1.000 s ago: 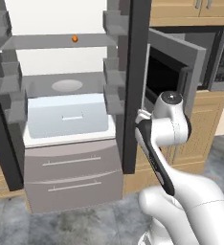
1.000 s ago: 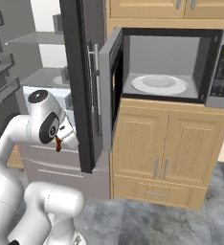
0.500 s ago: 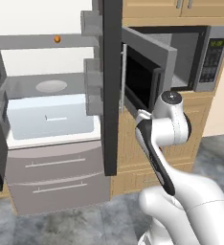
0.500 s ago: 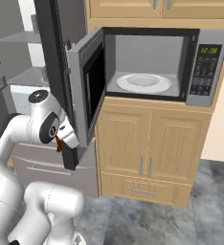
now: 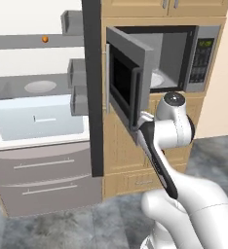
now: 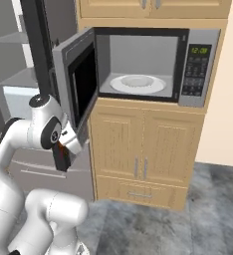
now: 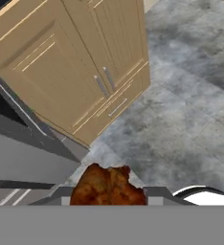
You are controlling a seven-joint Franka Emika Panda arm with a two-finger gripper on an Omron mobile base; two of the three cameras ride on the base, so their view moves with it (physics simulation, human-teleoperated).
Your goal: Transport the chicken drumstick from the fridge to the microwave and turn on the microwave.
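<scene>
Below the microwave [image 6: 153, 64], in the right base view, the gripper [image 6: 62, 155] hangs beside the bottom corner of the swung-open microwave door [image 6: 77, 84], a sliver of orange-brown showing at its dark tip. The hand view resolves this: the chicken drumstick [image 7: 108, 187], reddish-brown and lumpy, sits pinched between the two finger tips, above the grey floor [image 7: 181, 119] and near the wooden cabinet doors [image 7: 71, 67] that stand under the microwave. From the left base view the arm's wrist [image 5: 172, 124] lies just in front of the same door, whose dark window faces the camera; the claw itself is hidden behind the arm.

Inside the microwave the white turntable plate [image 6: 137, 83] carries nothing; the control panel [image 6: 194, 69] lies to the right of the cavity. To the left of the microwave, the left base view shows the fridge [image 5: 38, 121] open, with a small round orange item [image 5: 45, 39] on its upper shelf, a pale drawer [image 5: 38, 119] lower down and door bins [image 5: 79, 97] at the door's inner face.
</scene>
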